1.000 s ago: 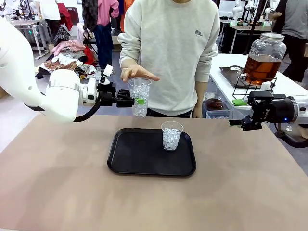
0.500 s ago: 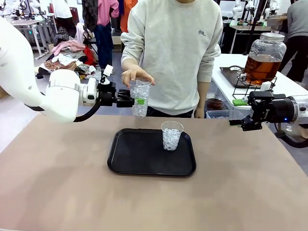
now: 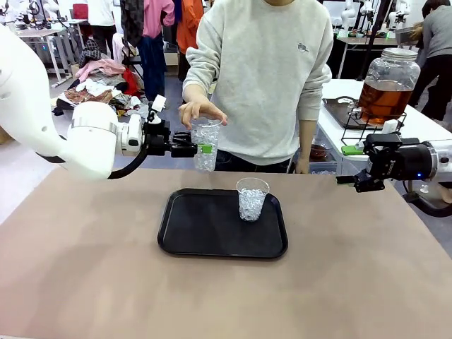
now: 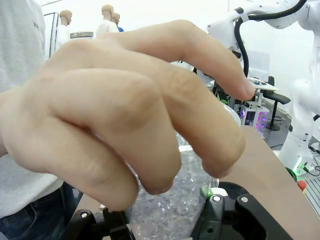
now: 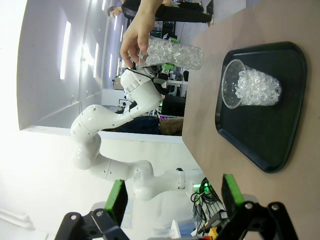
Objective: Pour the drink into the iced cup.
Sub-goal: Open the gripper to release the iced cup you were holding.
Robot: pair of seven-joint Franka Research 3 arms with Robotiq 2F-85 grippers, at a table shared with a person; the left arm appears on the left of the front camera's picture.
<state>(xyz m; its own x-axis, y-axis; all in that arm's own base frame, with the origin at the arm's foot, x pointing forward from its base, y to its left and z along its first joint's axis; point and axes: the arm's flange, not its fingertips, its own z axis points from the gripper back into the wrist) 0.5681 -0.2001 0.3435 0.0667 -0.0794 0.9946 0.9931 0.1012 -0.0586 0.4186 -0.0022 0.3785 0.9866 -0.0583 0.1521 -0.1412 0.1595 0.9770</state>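
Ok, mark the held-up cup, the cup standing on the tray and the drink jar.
Held-up cup (image 3: 205, 135): front view, upper side wall.
Standing cup (image 3: 252, 203): front view, ice-filled side wall.
Drink jar (image 3: 385, 99): front view, amber-filled belly.

The right gripper (image 5: 174, 195) hung with its green-padded fingers (image 5: 118, 199) spread wide near the tabletop (image 5: 295, 190). Beyond them an ice-filled cup (image 5: 250, 90) sat on a black tray (image 5: 260, 145). Farther off, a person's hand (image 5: 134, 42) rested on the rim of a second iced cup (image 5: 172, 54), apparently clamped in the left gripper (image 5: 161, 70).
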